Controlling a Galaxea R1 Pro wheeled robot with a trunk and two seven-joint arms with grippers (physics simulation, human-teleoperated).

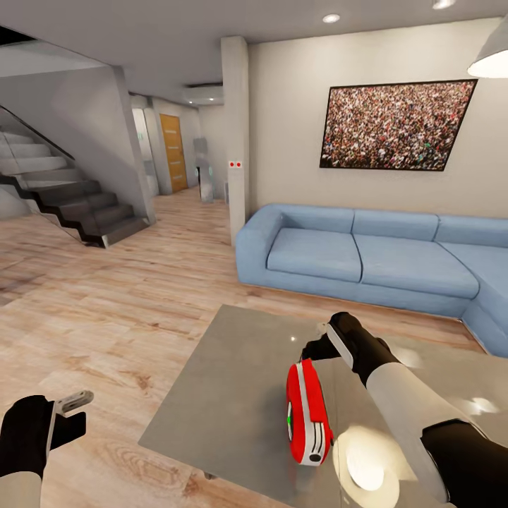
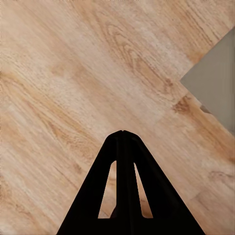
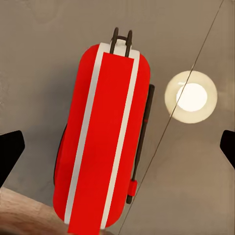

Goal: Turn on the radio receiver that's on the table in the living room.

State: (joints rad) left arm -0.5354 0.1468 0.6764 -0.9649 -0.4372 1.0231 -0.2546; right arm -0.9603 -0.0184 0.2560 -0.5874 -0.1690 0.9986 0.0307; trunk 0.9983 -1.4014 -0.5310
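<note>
The left gripper (image 2: 124, 133) hangs low at the robot's left side over the wood floor (image 2: 73, 73), its two dark fingers pressed together at the tips with nothing between them. A corner of the table (image 2: 215, 83) shows beyond it, off to one side and apart from the fingers.

The right gripper (image 1: 326, 343) reaches out over the grey table (image 1: 226, 395), and its fingers are spread wide apart, holding nothing. In the right wrist view only the two dark fingertips (image 3: 10, 152) show at the picture's opposite edges, with the radio (image 3: 103, 142) lying between them and below, not touched by either. In the head view the radio (image 1: 307, 413) stands on its narrow edge on the table top, just nearer to the robot than the gripper and close to the table's near edge. It is glossy red with a white band running along its length, a small dark handle at one end, and a thin dark rod along one side.

A bright round reflection of a lamp (image 3: 191, 96) sits on the table just beside the radio. Beyond the gripper, past the far edge of the table, a blue sofa (image 1: 367, 257) stands against the wall, with a crowd picture (image 1: 395, 125) hanging above it. Farther off to the left, a dark staircase (image 1: 77, 204) rises, and an orange door (image 1: 173, 152) closes the end of the hallway.
</note>
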